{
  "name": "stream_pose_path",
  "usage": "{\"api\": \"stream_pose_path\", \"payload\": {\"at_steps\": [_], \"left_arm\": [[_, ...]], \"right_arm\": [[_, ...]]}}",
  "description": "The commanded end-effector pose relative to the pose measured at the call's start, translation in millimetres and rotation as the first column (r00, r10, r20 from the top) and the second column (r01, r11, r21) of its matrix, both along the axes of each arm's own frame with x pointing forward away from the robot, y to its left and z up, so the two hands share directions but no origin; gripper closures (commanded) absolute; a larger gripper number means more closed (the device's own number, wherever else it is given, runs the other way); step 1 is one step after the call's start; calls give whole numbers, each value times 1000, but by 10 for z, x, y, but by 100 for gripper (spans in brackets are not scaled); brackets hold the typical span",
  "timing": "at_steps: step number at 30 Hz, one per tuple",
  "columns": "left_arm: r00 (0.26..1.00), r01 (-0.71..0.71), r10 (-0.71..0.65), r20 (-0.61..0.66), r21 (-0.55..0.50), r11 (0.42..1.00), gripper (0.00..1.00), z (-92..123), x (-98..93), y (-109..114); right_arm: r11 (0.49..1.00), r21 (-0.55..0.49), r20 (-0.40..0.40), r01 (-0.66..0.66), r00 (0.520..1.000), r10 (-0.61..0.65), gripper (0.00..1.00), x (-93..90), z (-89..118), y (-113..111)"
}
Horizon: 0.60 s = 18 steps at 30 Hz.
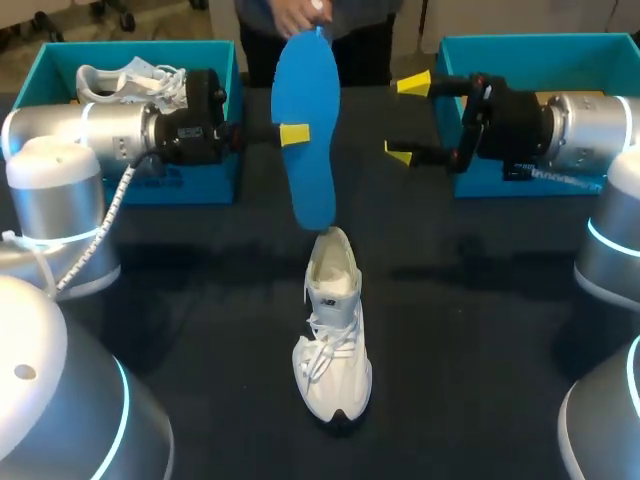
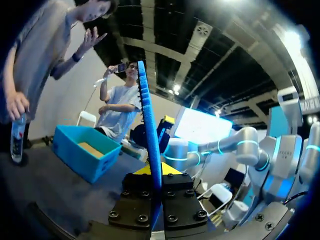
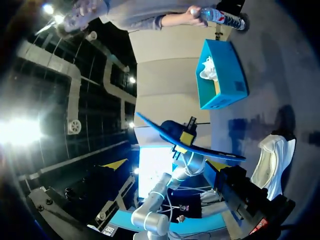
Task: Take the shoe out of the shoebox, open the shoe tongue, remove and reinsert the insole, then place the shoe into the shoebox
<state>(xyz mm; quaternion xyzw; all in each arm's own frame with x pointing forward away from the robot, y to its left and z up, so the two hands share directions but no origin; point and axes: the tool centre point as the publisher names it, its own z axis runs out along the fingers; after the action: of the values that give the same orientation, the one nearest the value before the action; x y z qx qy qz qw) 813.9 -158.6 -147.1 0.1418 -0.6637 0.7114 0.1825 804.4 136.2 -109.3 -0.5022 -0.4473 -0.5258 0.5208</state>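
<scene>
Between the left jaws, pinched from both sides, a thin blue foam insole point(image 1: 305, 150) hangs near-upright, edge ribbed. Below the jaws, a white laced shoe point(image 1: 335, 345) stands on the dark tabletop point(image 1: 480, 330). Opposite, right jaws spread open, apart from insole. Second left finger hidden behind foam.

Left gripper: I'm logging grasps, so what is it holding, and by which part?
The left gripper holds the blue insole, pinched across its flat faces at about mid-length. The right gripper is open and empty.

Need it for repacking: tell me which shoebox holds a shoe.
The left shoebox: a white shoe lies inside; the right shoebox shows none.
</scene>
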Motion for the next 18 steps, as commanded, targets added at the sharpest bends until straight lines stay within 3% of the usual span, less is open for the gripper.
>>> {"api": "stream_pose_path", "payload": {"at_steps": [1,14,18], "left_arm": [[955,-16,25,296,-33,999,100,148,-5,208],[955,-16,25,296,-33,999,100,148,-5,208],[885,20,-1,465,-35,999,100,221,-5,229]], "right_arm": [[1000,0,0,0,1000,0,0,14,-5,24],[1000,0,0,0,1000,0,0,14,-5,24],[1000,0,0,0,1000,0,0,14,-5,24]]}}
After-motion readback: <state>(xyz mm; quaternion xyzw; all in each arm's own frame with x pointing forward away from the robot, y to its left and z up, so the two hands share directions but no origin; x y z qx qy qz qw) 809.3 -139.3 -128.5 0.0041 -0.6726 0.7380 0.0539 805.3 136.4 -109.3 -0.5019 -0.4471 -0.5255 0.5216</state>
